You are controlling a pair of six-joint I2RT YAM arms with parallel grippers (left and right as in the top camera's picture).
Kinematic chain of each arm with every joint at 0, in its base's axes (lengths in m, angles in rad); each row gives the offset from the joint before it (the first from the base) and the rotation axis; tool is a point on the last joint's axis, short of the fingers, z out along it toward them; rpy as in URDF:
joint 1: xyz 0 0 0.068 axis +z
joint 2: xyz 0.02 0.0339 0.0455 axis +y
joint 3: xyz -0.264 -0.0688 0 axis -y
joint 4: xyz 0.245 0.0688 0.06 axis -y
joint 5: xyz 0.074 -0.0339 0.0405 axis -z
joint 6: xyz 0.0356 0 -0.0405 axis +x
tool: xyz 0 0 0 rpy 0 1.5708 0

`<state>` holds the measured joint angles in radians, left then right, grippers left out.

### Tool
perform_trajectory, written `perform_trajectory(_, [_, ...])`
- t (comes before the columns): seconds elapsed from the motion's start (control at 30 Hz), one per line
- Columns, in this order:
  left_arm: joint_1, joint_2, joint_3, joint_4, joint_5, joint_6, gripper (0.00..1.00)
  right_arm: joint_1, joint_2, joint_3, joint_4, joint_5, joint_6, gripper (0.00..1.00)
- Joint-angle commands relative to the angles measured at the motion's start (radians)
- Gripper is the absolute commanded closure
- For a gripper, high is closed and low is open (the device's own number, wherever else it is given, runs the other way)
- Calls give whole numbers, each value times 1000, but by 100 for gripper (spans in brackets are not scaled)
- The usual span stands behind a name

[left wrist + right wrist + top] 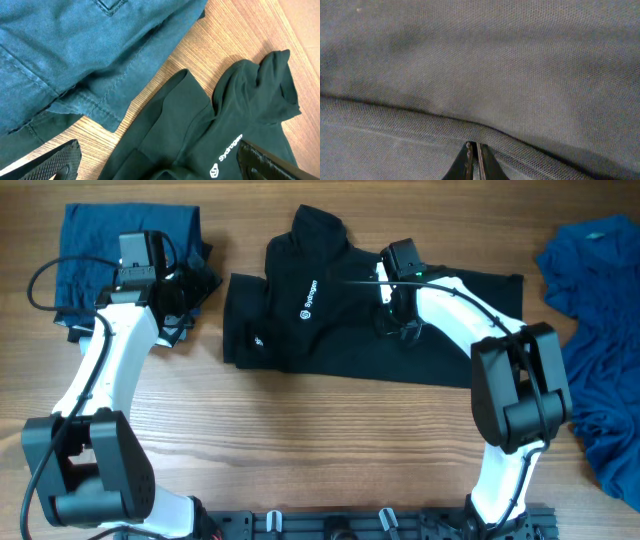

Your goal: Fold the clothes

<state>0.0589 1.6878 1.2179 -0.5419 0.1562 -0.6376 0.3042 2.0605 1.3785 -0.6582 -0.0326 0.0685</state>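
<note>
Black collared shirt (300, 330) lies spread across the middle of the wooden table (300, 440), a sleeve toward the far edge and a white logo (308, 298) showing on the chest; its left part looks doubled over, while the right part lies flatter and reaches under the right arm. A folded blue garment (100, 250) sits at the far left corner, near the shirt but not touching it, with a strip of bare wood between them. A crumpled blue garment (600, 310) lies heaped at the right edge, well apart from the shirt. The left gripper (188, 292) hangs over the right-hand edge of the folded blue garment with its fingers spread wide and nothing between them; its wrist view shows the blue hem (75, 50), the shirt (200, 130) and the logo (227, 155) below the parted fingers (55, 160). The right gripper (398, 328) is down on the shirt's right part, its fingers pressed together. Seen from its wrist, the tips (474, 160) meet at a raised ridge in the black cloth (480, 60); whether any cloth is pinched between them I cannot tell.
</note>
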Motion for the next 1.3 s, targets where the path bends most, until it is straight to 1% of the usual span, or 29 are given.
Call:
perform_trajectory(0.0, [-2,2,-2,0,11,1,0,-35,37,-10,86,97,9,96])
perform_trajectory(0.07, [-2,2,-2,0,11,1,0,-64,32,21,113,92,10,96])
perform_trajectory(0.13, [-2,2,-2,0,11,1,0,-82,16,52,71,92,10,96])
perform_trajectory(0.2, [-2,2,-2,0,11,1,0,-116,-22,108,-52,92,13,96])
perform_trajectory(0.3, [-2,2,-2,0,11,1,0,-163,-85,133,-196,50,13,96])
perform_trajectory(0.4, [-2,2,-2,0,11,1,0,-214,-114,131,-368,14,43,86])
perform_trajectory(0.47, [-2,2,-2,0,11,1,0,-239,-114,100,-389,13,49,86])
perform_trajectory(0.5, [-2,2,-2,0,11,1,0,-256,-114,76,-388,13,67,87])
perform_trajectory(0.53, [-2,2,-2,0,11,1,0,-267,-111,48,-370,1,68,90])
perform_trajectory(0.6, [-2,2,-2,0,11,1,0,-276,-106,-16,-317,-24,71,94])
perform_trajectory(0.7, [-2,2,-2,0,11,1,0,-276,-103,-90,-232,-24,91,95])
perform_trajectory(0.8, [-2,2,-2,0,11,1,0,-288,-102,-152,-136,65,91,96])
perform_trajectory(0.87, [-2,2,-2,0,11,1,0,-302,-103,-156,-81,156,87,95])
perform_trajectory(0.97, [-2,2,-2,0,11,1,0,-316,-103,-138,-35,153,62,96])
perform_trajectory(1.07, [-2,2,-2,0,11,1,0,-317,-103,-70,-56,153,56,96])
perform_trajectory(1.13, [-2,2,-2,0,11,1,0,-317,-103,-26,-70,153,10,94])
perform_trajectory(1.27, [-2,2,-2,0,11,1,0,-321,-103,-23,-50,166,10,92])
